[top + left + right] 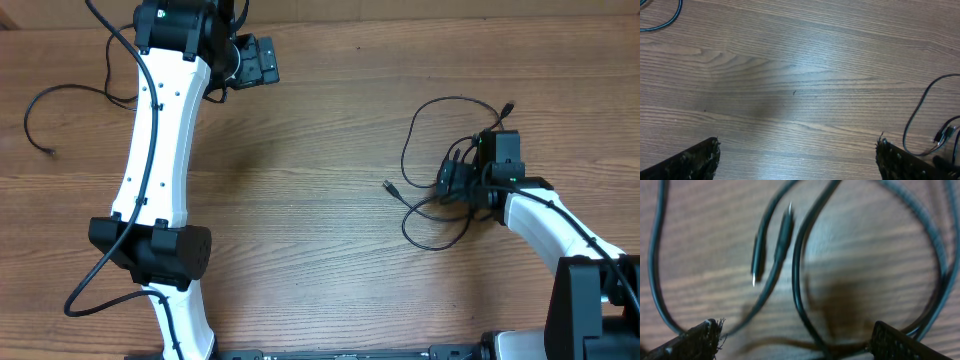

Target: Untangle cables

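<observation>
We log one wood-grain table [320, 250] and two grippers: left gripper [797, 144] spread wide over bare wood, right gripper [796, 326] spread wide, gripping nothing, straddling the tangled cables [796, 275] and two silver-tipped plugs [784, 232] at table right

The cables [795, 275] are blurred in the right wrist view. Their two silver-tipped plugs [784, 230] are soft, and the loops run off the top and sides. Only the tips of the right fingers [695, 340] clear the bottom edge. Overhead, the right arm [530, 215] hides the middle of the bundle, so the crossings cannot be told. In the left wrist view, a cord [676, 15] is cut off at the upper left corner.
</observation>
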Motion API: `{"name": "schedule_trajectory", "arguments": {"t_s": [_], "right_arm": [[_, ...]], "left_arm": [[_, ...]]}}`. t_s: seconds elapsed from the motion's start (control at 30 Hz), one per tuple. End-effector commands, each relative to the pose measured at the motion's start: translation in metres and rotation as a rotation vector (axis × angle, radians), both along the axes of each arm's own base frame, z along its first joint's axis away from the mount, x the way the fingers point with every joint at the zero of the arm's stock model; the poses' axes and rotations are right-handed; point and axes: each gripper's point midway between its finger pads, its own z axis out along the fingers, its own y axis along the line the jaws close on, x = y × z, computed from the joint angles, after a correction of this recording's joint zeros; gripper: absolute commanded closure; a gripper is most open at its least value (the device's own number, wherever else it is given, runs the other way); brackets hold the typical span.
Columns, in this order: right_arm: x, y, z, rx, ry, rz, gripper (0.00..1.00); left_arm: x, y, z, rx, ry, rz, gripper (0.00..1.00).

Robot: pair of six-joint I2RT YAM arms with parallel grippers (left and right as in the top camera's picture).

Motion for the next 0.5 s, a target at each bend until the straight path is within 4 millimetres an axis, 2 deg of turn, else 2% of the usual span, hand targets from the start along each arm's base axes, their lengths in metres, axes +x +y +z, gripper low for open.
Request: {"name": "schedule_trajectory", "arguments": {"t_s": [0.0, 0.47], "right_arm": [[-0.0027, 0.0172, -0.0011, 0.092, 0.007, 0.053, 0.06], [-0.0101, 0.0181, -0.0043, -0.026, 0.018, 0.325, 0.07]], "left_arm": [[0.0017, 0.0048, -0.0031, 0.023, 0.003, -0.003, 0.00], [-0.0042, 0.0058, -0.0057, 0.028, 0.030, -0.004, 0.00]]}}
